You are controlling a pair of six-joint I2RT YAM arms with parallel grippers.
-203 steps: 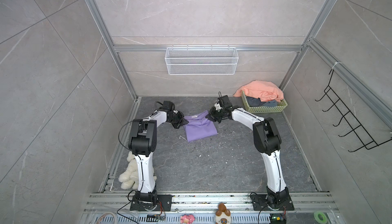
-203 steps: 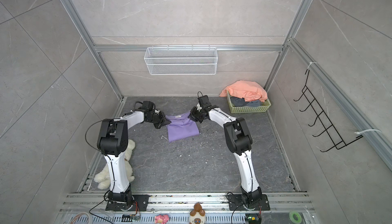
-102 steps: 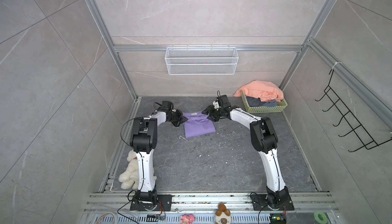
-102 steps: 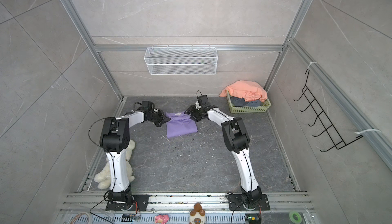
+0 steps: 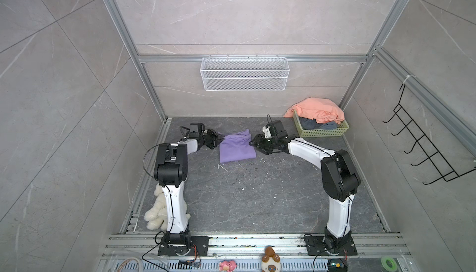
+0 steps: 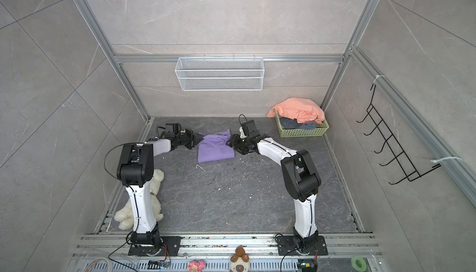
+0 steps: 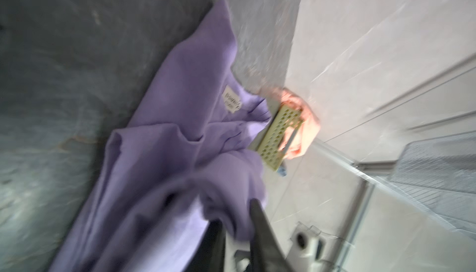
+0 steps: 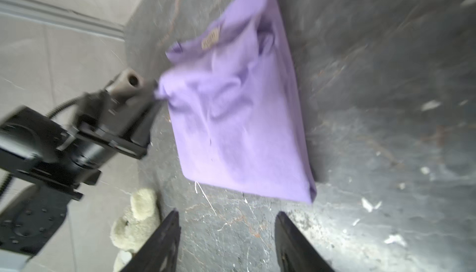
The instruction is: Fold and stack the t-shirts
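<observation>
Where grey tiled walls enclose a dark speckled floor (image 5: 257,193), lilac t-shirt (image 5: 235,148) in left claw (image 5: 219,140), right claw (image 8: 226,232) wide, empty.

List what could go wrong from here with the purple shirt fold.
1. The left gripper has cloth of the purple t-shirt bunched at its tips; pulling away may drag the fold open.
2. The right gripper stands open and empty beside the shirt, so nothing pins that edge.
3. The collar end looks rumpled, so shirts stacked on top may sit unevenly.

The dark stone floor (image 5: 257,201) carries a folded purple t-shirt (image 5: 235,147) near its back edge, a green basket (image 5: 322,131) in its back right corner, and scattered white specks.
</observation>
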